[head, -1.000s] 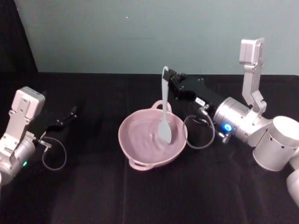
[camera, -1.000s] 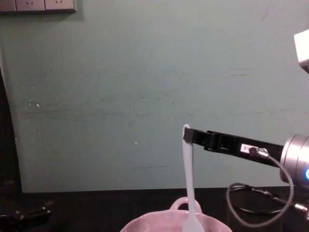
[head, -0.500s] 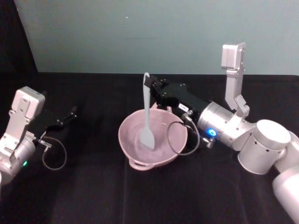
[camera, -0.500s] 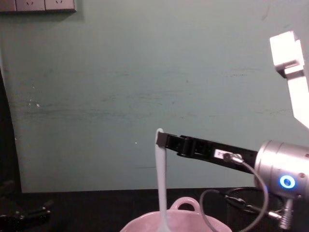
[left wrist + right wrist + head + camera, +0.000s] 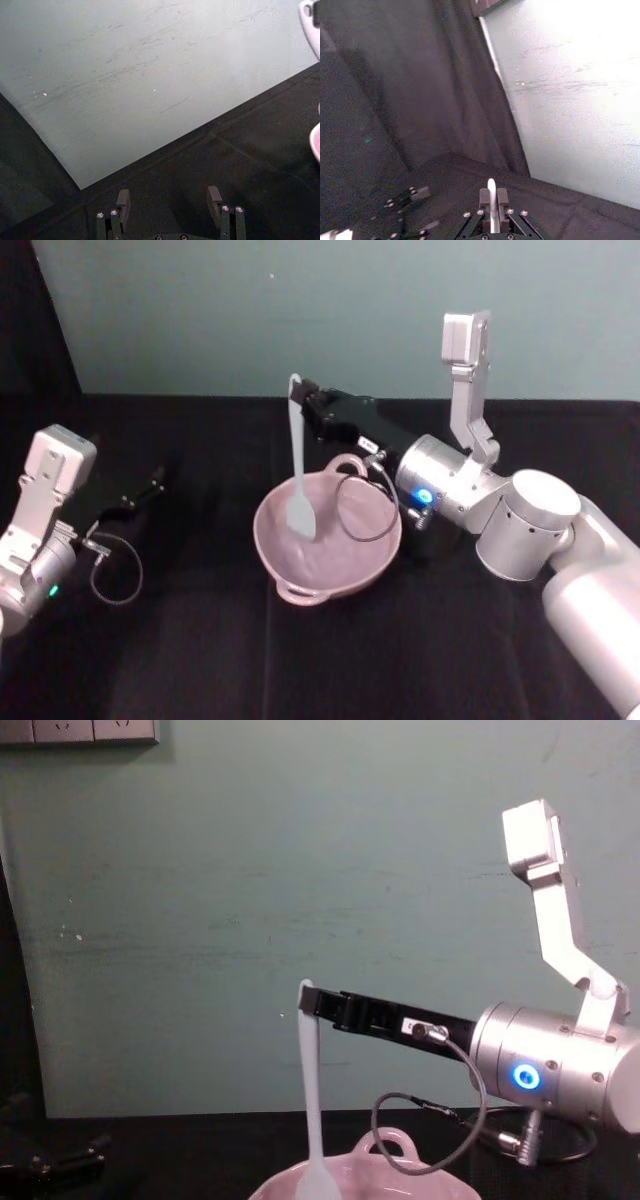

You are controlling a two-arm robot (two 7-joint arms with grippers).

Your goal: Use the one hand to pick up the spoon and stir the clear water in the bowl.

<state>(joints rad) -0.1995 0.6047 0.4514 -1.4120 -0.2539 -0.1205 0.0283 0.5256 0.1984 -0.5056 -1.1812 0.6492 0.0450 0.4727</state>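
- Here, the right gripper (image 5: 305,400) reaches in from the right, above the far rim of the bowl (image 5: 268,550), its jaws closed on the top end of the spoon (image 5: 298,468).
- The spoon hangs almost upright, handle tip up and flat blade down; the blade sits inside the left part of the bowl, near the far wall.
- From the chest view, the spoon (image 5: 311,1100) drops straight down from the right gripper (image 5: 318,1003), and its blade goes below the pink rim of the bowl (image 5: 400,1182).
- In the right wrist view, the white handle of the spoon (image 5: 491,192) stands pinched between the two jaws.
- The bowl rests on the black counter (image 5: 200,640), roughly at its middle, with one loop handle toward the robot and another on the far side.
- The left gripper (image 5: 152,486) lies low over the counter at the left, well apart from the bowl; in the left wrist view, the left gripper (image 5: 168,200) has its jaws spread wide with nothing between them.
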